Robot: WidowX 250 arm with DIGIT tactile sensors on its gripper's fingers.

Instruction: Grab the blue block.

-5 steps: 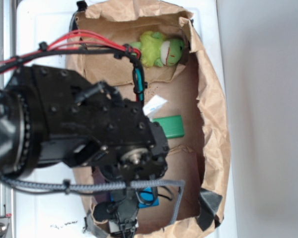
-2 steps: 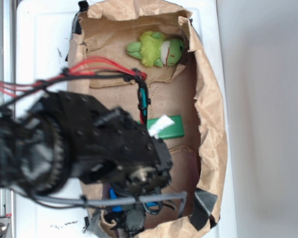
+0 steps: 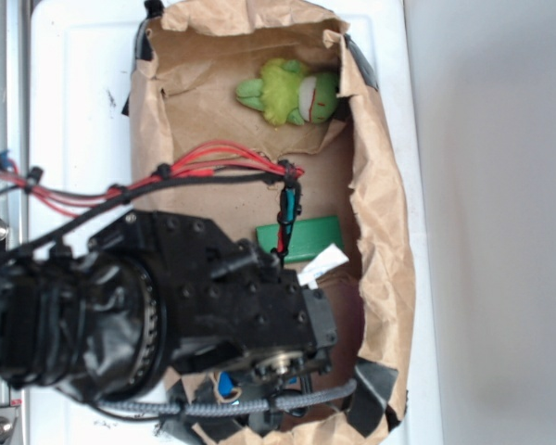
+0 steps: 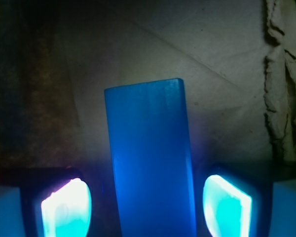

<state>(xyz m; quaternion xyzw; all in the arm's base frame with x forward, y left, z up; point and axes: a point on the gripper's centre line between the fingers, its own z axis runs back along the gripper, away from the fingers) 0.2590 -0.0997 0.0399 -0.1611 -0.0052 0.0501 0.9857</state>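
Between the two glowing fingers (image 4: 148, 207) stands the blue block (image 4: 150, 158), with a gap on each side, so the fingers are open and hold nothing. From outside, the big black arm (image 3: 167, 315) hides most of the block at the near end of the brown paper bag (image 3: 389, 250). A green block (image 3: 310, 238) lies farther in, and a green stuffed toy (image 3: 292, 91) sits at the far end.

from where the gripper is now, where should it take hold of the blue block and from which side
Grip the blue block across its narrow width, on its two long flat sides, coming straight down from above. In the wrist view it lies lengthwise between the open gripper with a gap to each finger, so closing there should seat both fingers on parallel faces. The near end looks like the handiest part.
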